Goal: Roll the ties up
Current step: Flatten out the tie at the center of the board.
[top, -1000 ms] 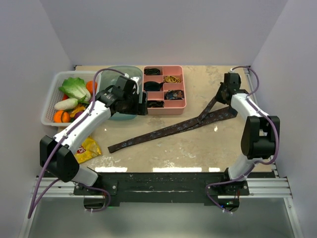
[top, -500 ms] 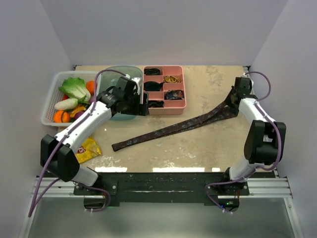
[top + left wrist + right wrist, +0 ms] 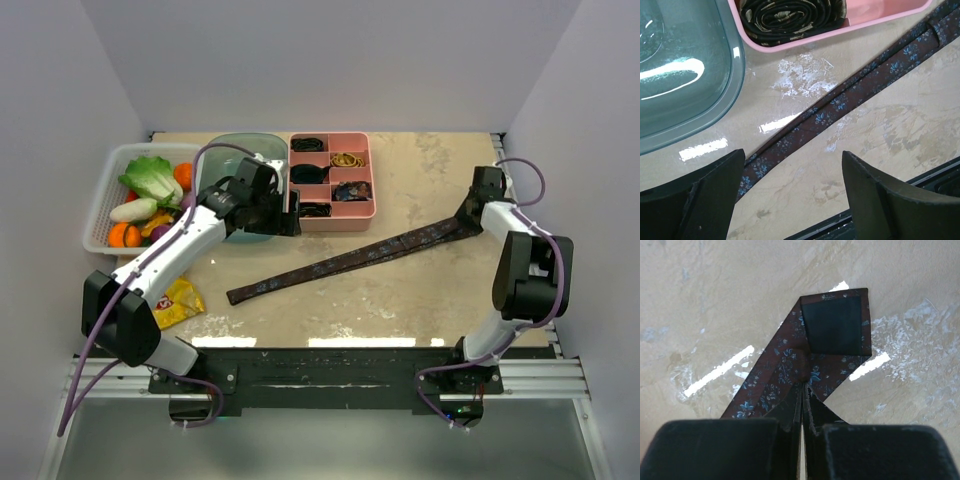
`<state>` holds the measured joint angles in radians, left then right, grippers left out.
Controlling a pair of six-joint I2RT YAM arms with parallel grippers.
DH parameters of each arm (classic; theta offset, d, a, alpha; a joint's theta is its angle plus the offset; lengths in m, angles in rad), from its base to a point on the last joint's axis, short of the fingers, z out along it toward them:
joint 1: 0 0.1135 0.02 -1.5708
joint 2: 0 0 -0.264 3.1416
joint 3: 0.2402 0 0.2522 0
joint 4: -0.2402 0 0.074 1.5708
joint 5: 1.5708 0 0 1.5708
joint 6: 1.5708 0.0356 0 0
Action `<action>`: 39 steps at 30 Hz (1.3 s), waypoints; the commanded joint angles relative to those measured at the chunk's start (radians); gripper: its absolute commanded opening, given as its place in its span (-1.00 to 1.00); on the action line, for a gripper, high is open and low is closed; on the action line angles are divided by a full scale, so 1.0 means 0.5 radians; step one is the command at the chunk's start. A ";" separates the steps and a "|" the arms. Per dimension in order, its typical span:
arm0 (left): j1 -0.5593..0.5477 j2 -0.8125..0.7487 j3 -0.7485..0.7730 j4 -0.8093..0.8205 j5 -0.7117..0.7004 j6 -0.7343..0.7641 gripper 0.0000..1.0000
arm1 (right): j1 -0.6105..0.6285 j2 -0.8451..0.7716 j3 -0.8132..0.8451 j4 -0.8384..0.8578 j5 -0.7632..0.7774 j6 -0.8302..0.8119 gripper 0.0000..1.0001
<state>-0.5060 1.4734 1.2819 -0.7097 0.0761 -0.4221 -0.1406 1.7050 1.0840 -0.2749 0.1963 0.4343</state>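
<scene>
Holding the tie: your right gripper (image 3: 803,396) is clenched on the maroon tie (image 3: 782,362), its 2 fingers pressed together with the fabric pinched between them. You find it at the far right of the table (image 3: 425,160).
Tie end at the right: just beyond the closed fingers the fabric is folded over, and you see a dark square of lining facing up inside a maroon border.
Tie layout: 1 long strip runs diagonally from the near left up to the right gripper (image 3: 470,212). Most of the maroon tie (image 3: 350,260) lies flat on the table, and its narrow end sits at the near left.
Tie pattern: small blue flowers on maroon, clear to you in the left wrist view (image 3: 840,102).
Left gripper: your left gripper (image 3: 792,160) is released, with its jaws wide apart and nothing between them. It hovers over the narrow stretch of the tie, just near of the tray and the bin; the top view shows it at (image 3: 283,214).
Pink tray: the pink tray (image 3: 335,223) sits at far centre. In its near-left compartment you see a rolled dark tie (image 3: 790,12).
Teal bin: the teal bin (image 3: 690,80) stands just left of the tray.
White basket: the white basket (image 3: 98,205) of vegetables is at the far left.
Yellow packet: the yellow packet (image 3: 176,300) lies at the near left, beside your left arm.
</scene>
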 commanded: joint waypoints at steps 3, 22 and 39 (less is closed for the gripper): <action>0.000 -0.048 -0.030 0.063 0.038 0.050 0.65 | -0.016 0.008 -0.008 0.080 0.101 0.043 -0.57; 0.003 -0.115 -0.195 0.247 0.148 0.013 0.66 | 0.753 -0.324 0.105 -0.303 -0.141 -0.316 0.70; 0.297 -0.204 -0.518 0.548 0.707 -0.101 0.67 | 1.358 -0.029 -0.030 -0.239 -0.117 -0.344 -0.55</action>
<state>-0.3599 1.4113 1.0164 -0.4870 0.3676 -0.4622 0.5407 1.6657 1.0710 -0.3973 0.0849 0.2527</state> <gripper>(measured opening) 0.833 0.354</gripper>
